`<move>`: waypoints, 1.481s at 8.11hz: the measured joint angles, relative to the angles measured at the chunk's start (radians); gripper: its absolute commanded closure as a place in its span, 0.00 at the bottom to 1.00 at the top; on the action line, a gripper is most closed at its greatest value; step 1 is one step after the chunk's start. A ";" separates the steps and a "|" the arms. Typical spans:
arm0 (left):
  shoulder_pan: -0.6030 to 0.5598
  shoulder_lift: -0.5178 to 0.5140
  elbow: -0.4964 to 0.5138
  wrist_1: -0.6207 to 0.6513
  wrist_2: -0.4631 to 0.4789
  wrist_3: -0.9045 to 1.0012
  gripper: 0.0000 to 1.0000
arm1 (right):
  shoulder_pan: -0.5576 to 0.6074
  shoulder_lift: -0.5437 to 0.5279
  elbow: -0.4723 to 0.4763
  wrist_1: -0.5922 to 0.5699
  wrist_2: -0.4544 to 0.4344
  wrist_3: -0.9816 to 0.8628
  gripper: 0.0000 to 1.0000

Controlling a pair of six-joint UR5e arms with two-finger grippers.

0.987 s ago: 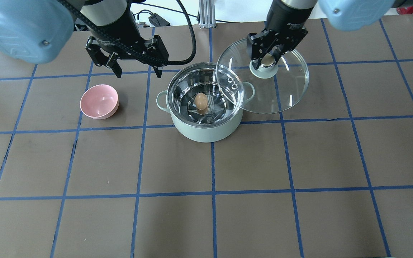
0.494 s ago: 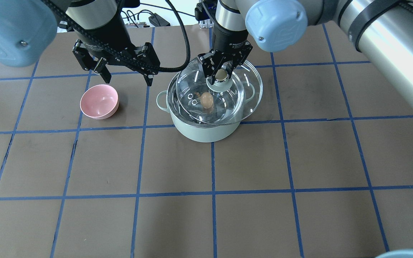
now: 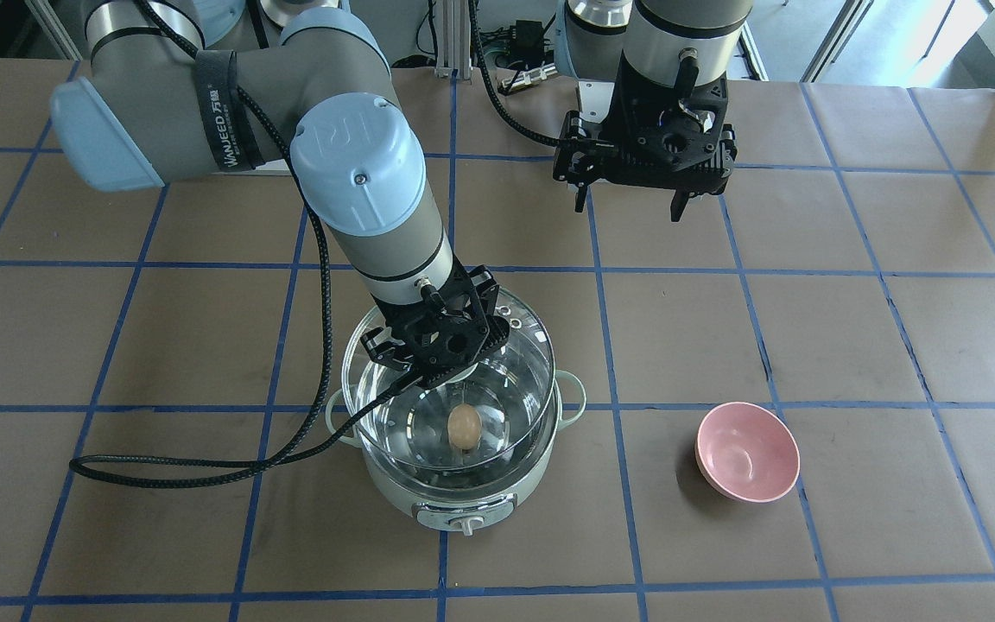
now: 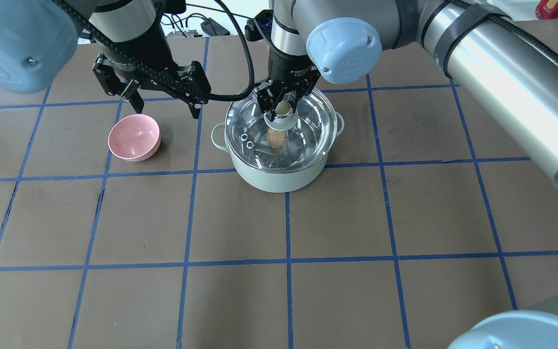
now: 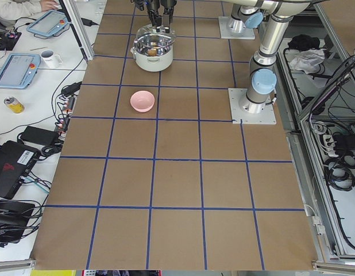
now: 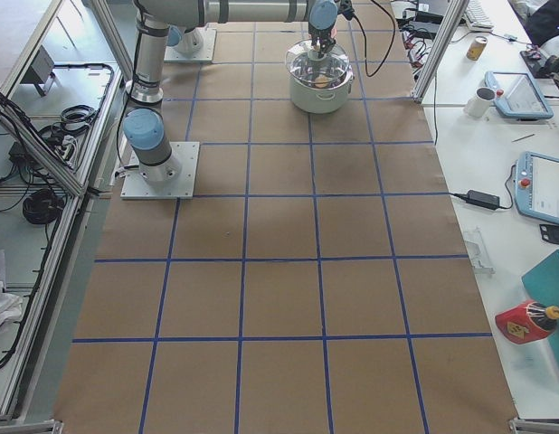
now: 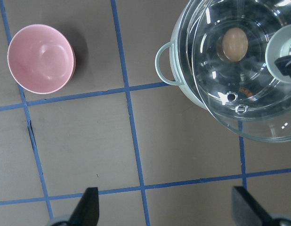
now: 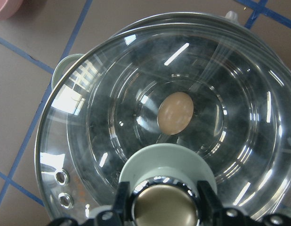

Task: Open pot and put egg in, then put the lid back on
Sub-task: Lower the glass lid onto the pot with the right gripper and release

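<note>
Status: on the last step, putting the lid back.

- Egg (image 4: 275,138) is in the pot (image 4: 279,179), lying on the steel floor near the centre. It shows through the glass in both wrist views.
- My right hand (image 4: 283,108) is clamped on the knob (image 8: 164,205) of the lid (image 4: 310,118), fingers on either side of it.
- The lid is over the pot mouth and roughly level. My read is that it's not seated. The front view shows the glass riding above the rim, and the left wrist view shows its edge overhanging the pot wall on one side. Some of that could be parallax, so I can't call the exact offset.
- The vent rings (image 4: 246,140) sit on the side towards the pink bowl (image 4: 133,137).
- My left hand (image 4: 167,110) is empty, fingers spread wide. It hangs over the desk (image 4: 337,218) behind the gap between bowl and pot, clear of both.

Next move:
- Nudge the lid concentric with the rim.
- Go straight down until the glass edge drops inside the lip all round.
- Release the knob and lift vertically.

Risks:
- A tilted lid could catch the rim.
- A sideways pull on release could drag the lid off-centre.

The left arm needs nothing, it just holds off.
</note>
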 measured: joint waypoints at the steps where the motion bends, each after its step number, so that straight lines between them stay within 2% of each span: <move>1: 0.001 0.001 0.000 0.000 0.007 0.002 0.00 | 0.001 0.009 0.000 -0.010 0.000 0.000 1.00; 12: 0.145 0.021 0.007 0.005 -0.048 0.053 0.00 | 0.003 0.062 -0.009 -0.061 0.008 0.000 1.00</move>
